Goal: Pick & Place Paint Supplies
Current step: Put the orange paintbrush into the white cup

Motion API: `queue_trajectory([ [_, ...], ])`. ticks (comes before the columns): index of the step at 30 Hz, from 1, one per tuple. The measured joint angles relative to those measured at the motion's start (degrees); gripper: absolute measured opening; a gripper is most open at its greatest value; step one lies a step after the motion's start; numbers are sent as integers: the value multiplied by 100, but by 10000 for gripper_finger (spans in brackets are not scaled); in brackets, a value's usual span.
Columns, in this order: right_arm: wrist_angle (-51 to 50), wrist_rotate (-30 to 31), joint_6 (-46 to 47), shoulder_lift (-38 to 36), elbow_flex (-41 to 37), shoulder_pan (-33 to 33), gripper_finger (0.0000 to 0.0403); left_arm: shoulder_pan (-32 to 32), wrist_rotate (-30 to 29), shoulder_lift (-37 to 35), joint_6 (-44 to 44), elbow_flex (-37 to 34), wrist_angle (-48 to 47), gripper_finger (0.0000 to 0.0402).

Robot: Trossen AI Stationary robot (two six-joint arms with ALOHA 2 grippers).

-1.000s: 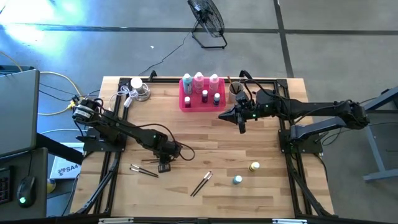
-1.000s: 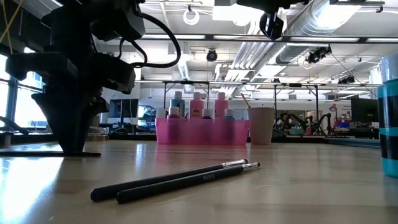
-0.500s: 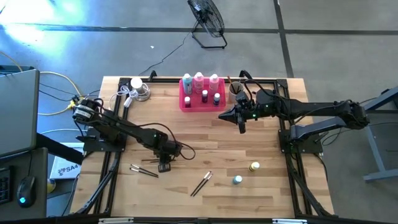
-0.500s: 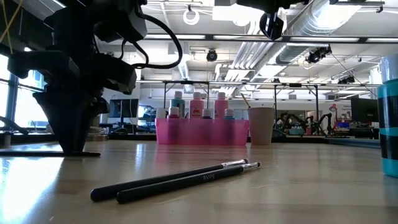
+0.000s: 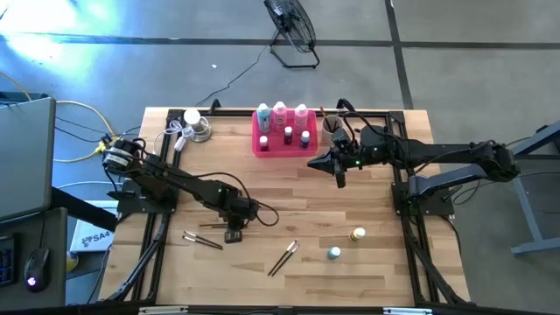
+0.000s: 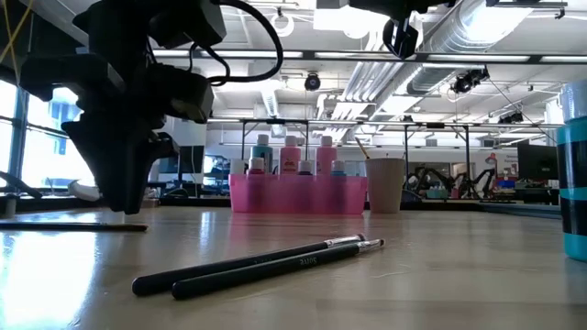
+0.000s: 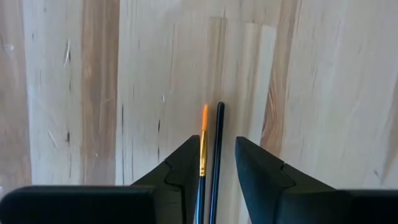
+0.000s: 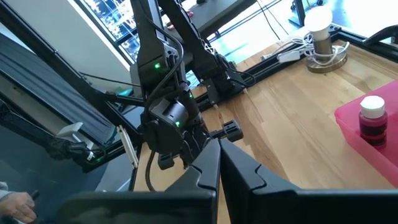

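The pink tray [image 5: 282,144] stood at the far middle of the table [image 5: 376,271]. In it, along the far side, stood three tall white-capped bottles [image 5: 280,113]: one teal and two pink. In front of them stood three tiny bottles [image 5: 288,135]; their colours could not be told with certainty. Just beside the tray, on the right arm's side, stood a beige cup [image 6: 385,184] with one brush handle [image 6: 361,147] slanting out of it.

The left gripper [image 5: 233,234] hung low over the near left part of the table, its fingers [image 7: 261,171] partly open just above two thin brushes [image 7: 209,163] lying side by side. One brush had an orange tip. The fingers did not press on the brushes.

The right gripper [image 5: 339,178] hovered in front of the tray's right end, fingers closed on nothing.

Loose on the table lay another brush pair [image 5: 201,241] near the left gripper and a third pair [image 5: 283,258] near the middle front. A yellow bottle [image 5: 358,234] and a teal bottle [image 5: 334,254] stood on the near right, close together and well apart from the tray.
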Motion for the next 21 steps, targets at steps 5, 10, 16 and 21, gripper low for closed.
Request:
queue_trajectory([
  [5, 0, 0, -128, 0, 0, 0, 3, 0, -2, -2, 2, 0, -23, 100],
  [10, 3, 0, -132, 0, 0, 0, 3, 0, -4, -2, 46, 0, -189, 100],
  [16, 5, 0, -133, 0, 0, 0, 3, 47, 1, -4, 303, 0, -643, 100],
  [21, 7, 0, -134, 0, 0, -26, 3, 257, 36, -9, 303, 0, -560, 100],
])
